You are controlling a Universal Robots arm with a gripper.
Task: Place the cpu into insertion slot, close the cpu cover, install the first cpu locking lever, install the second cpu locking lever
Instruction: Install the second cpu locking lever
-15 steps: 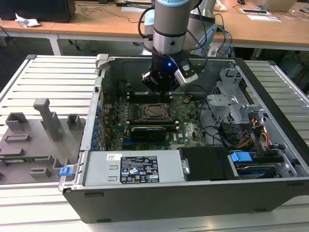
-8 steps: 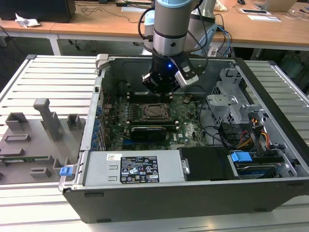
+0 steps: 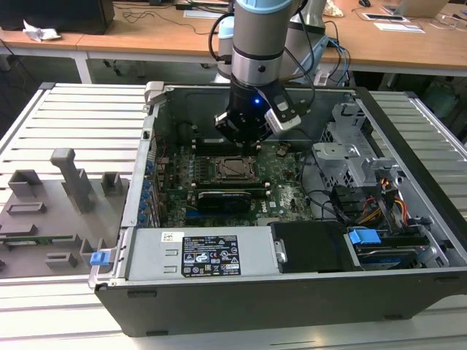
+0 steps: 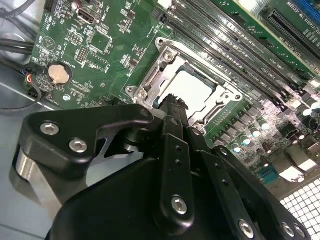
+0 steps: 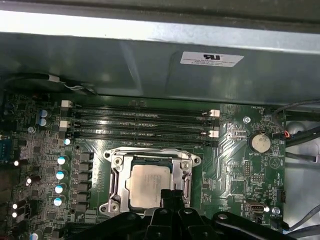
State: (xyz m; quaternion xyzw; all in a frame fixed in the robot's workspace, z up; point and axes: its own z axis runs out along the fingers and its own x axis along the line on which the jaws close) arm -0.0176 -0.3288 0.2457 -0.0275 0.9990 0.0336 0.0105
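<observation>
Cpu (image 5: 150, 180) sits flat in the insertion slot (image 5: 116, 179), its silvery-grey top showing through the square window of the cpu cover (image 5: 187, 176), which lies closed down over it. In the second wrist view the same chip (image 4: 192, 87) appears pale and bright inside the metal frame (image 4: 150, 80) of the socket, on the green motherboard (image 4: 107, 55). The end effector (image 5: 172, 196) hangs just above the near edge of the socket, its black fingers (image 4: 172, 112) drawn together with no gap visible between the tips and nothing held between them; the tips look to be at or just over the cover's rim, though whether they touch it cannot be told. In the exterior view the arm (image 3: 257, 44) reaches straight down into the open computer case (image 3: 408, 240), and the end effector (image 3: 244, 142) hovers over the socket (image 3: 235, 168) near the middle of the board. Long memory slots (image 5: 140, 122) run beside the socket, toward the case wall. A round coin battery (image 5: 260, 142) sits on the board well apart from the socket. A black expansion card (image 3: 230, 198) lies across the board just beside the socket. The case rests on a slatted grey counter (image 3: 80, 124), with grey fixtures (image 3: 69, 179) to the exterior view's left.
</observation>
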